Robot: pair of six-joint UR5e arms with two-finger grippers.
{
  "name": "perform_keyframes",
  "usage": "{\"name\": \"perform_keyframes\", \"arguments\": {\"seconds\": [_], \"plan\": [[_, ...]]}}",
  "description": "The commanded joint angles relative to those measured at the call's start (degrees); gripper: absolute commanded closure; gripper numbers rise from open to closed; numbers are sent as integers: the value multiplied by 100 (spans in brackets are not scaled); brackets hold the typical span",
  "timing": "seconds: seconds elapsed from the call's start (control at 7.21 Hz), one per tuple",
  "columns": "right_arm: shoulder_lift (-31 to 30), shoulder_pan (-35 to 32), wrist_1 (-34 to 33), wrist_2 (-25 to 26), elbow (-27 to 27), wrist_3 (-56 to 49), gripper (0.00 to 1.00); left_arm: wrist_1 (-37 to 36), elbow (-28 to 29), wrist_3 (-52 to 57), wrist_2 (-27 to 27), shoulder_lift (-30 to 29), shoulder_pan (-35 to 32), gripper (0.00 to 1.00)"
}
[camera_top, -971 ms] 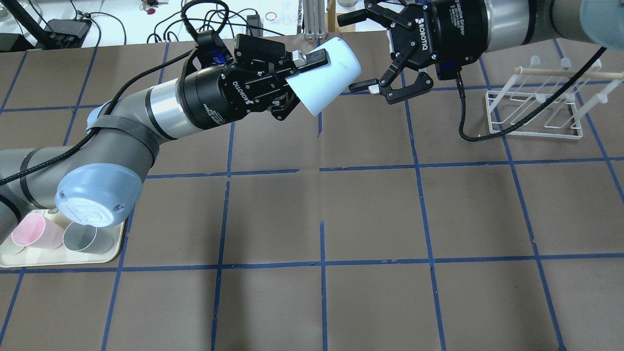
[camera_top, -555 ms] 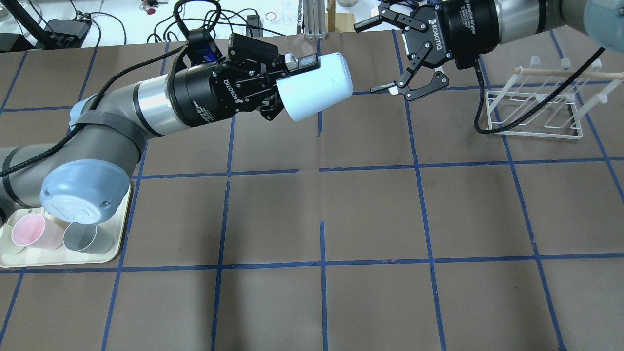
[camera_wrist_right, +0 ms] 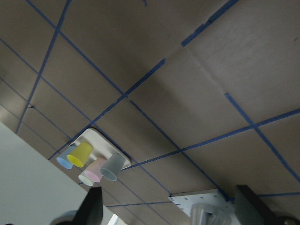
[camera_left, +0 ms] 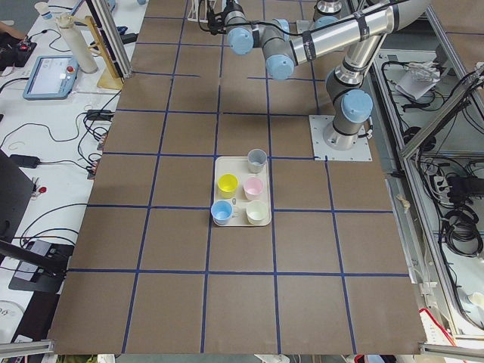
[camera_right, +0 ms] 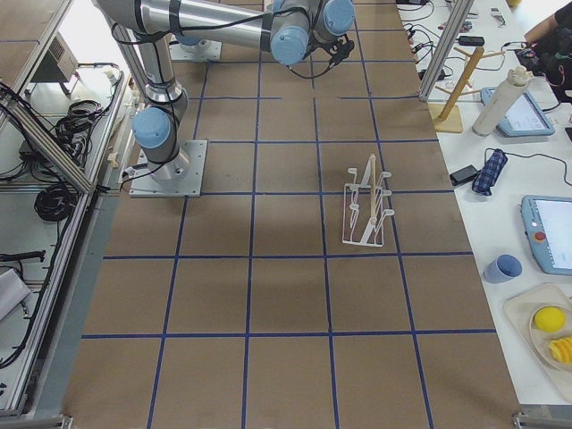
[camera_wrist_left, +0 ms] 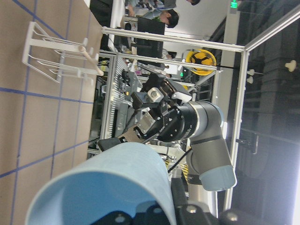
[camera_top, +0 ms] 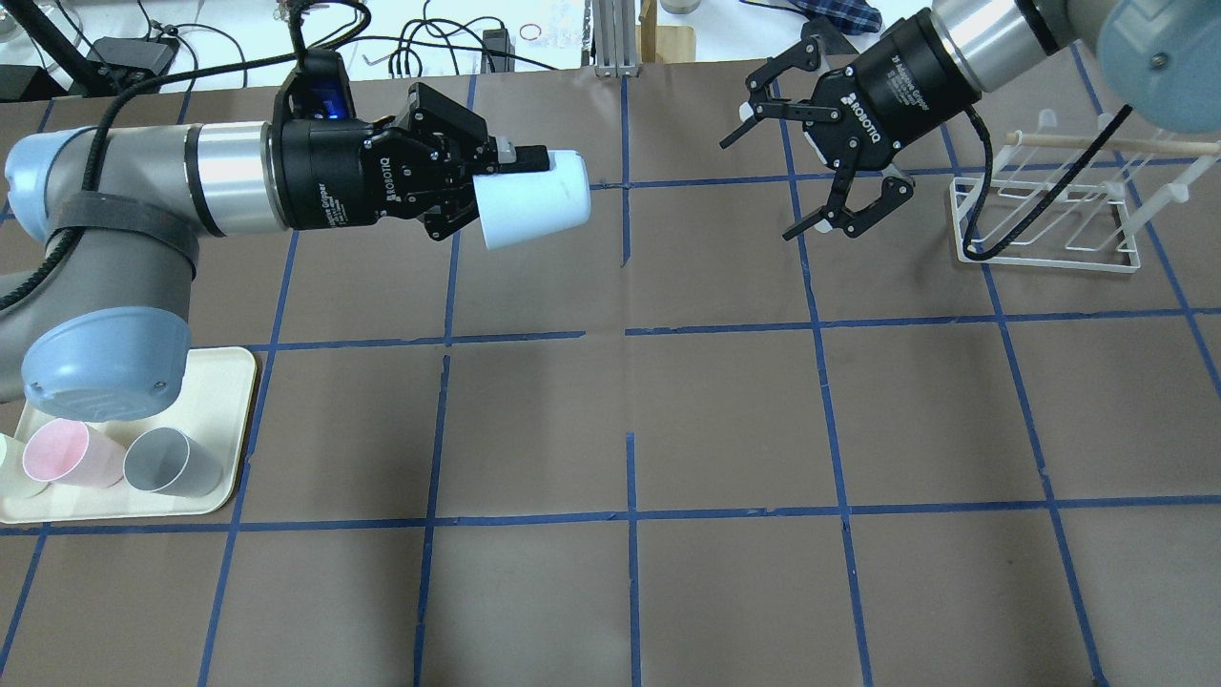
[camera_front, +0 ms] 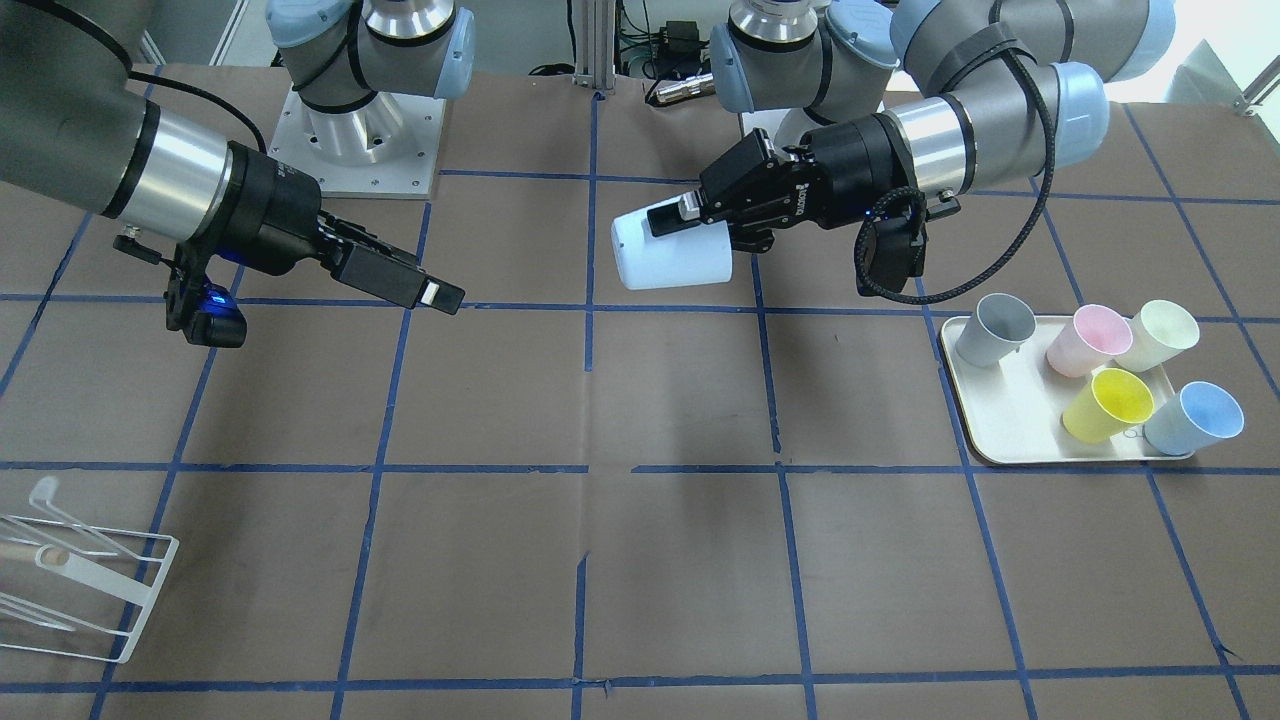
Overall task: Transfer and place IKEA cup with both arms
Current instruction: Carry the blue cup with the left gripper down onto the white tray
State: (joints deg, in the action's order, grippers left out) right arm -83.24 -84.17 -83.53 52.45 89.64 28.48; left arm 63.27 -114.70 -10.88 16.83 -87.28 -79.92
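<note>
drawn apart, left end effector [camera_top: 496,186] grips ikea cup [camera_top: 539,196], right end effector [camera_top: 763,186] wide; tray [camera_front: 1010,410] holds five cups [camera_front: 1108,403].

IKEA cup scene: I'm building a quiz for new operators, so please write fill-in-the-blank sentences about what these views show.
The left end effector is shut on the ___, held above the table.
The right end effector is ___ and holds nothing.
The tray holds ___ cups.
The wire rack stands on the robot's ___ side.
Missing words: IKEA cup; open; five; right.
</note>
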Motion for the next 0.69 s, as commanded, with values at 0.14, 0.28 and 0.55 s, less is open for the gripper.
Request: {"name": "perform_keyframes", "arguments": {"seconds": [0.14, 0.28, 0.55], "plan": [[149, -827, -969, 2848, -8, -183, 0, -290, 332, -99, 2422, 18, 90, 100], [246, -1064, -1242, 3641, -8, -594, 0, -124, 343, 624, 3457, -17, 125, 100], [361, -1128, -1612, 4219, -17, -1760, 0, 517, 379, 2470, 5166, 0, 579, 100]]}}
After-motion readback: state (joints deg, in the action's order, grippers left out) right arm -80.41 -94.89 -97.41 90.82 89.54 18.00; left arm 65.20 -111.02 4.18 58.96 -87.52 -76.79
